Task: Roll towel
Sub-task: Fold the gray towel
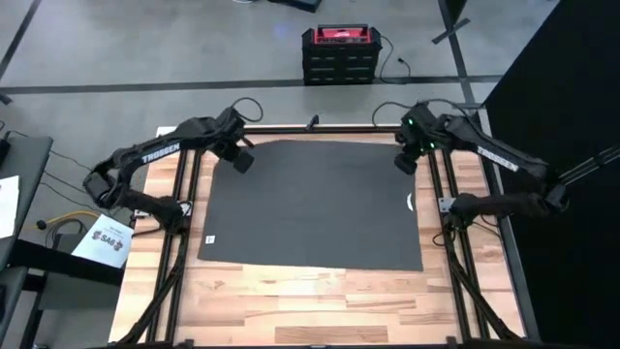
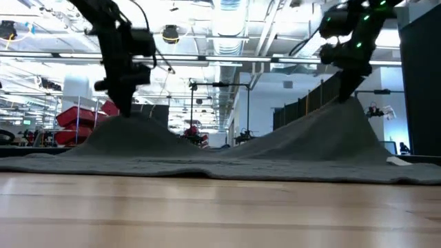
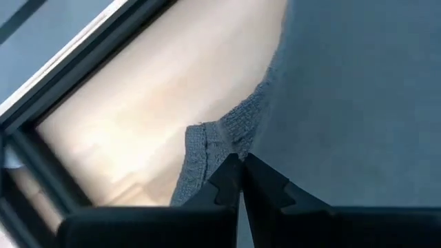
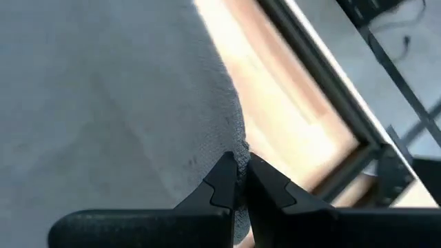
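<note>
Two end effectors hold the towel (image 1: 315, 204) at once, and we see each pinched shut on a far corner of it: the left end effector (image 1: 242, 161) at the far left corner, the right end effector (image 1: 405, 163) at the far right corner. From the left wrist view we find the left end effector (image 3: 239, 162) with its fingers (image 3: 224, 178) pressed together on the folded hem, bare wood of the counter (image 3: 138, 131) just beside it and the dark frame rail (image 3: 41, 172) beyond. From the right wrist view the right end effector (image 4: 238, 162) grips the cloth edge the same way, with a strip of pale counter and the rail close by. At table height we see both corners lifted into two peaks, the towel (image 2: 227, 162) sagging between them and lying flat toward the near side. The towel covers most of the far half of the counter (image 1: 310, 305); its near edge runs slightly askew, and a broad band of bare wood lies open between that edge and the counter's near edge. Narrow strips of wood show along the left and right edges, bounded by the frame rails. A red and black case (image 1: 339, 53) stands on the floor beyond the far edge.
</note>
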Tool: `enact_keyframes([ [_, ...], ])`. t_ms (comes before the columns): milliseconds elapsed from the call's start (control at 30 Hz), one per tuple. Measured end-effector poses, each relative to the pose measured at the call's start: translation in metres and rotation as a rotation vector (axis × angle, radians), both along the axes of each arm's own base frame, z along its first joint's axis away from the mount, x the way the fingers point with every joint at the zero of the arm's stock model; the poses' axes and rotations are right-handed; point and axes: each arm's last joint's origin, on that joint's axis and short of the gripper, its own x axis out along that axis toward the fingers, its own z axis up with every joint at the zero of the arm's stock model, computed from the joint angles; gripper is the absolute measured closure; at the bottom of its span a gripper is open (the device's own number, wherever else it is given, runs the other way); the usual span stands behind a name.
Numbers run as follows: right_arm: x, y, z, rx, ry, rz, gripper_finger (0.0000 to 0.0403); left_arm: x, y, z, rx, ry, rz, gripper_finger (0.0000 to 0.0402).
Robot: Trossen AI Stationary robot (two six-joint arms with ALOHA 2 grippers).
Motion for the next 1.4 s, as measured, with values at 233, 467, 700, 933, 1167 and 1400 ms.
enact_keyframes([
  [233,-0.013,0.036,0.027,-0.123,-0.15,0.046,0.0393,-0.011,-0.034,0.03,0.076,-0.075,0.008,0.0402],
  [467,-0.028,0.046,0.033,-0.143,-0.162,-0.032,0.0393,-0.01,-0.04,0.036,0.105,-0.124,0.019,0.0402],
  [700,-0.039,0.08,0.038,-0.077,-0.23,0.036,0.0393,-0.015,-0.064,0.043,0.079,-0.126,-0.028,0.0402],
  [933,-0.048,0.108,0.038,0.069,-0.301,0.058,0.0393,-0.033,-0.101,0.055,0.041,-0.17,-0.105,0.0402],
  [1167,-0.042,0.127,0.036,0.166,-0.313,0.126,0.0393,-0.063,-0.137,0.059,-0.065,-0.196,-0.119,0.0402],
  [1400,-0.046,0.144,0.03,0.261,-0.241,0.111,0.0393,-0.077,-0.157,0.064,-0.136,-0.262,-0.192,0.0402],
])
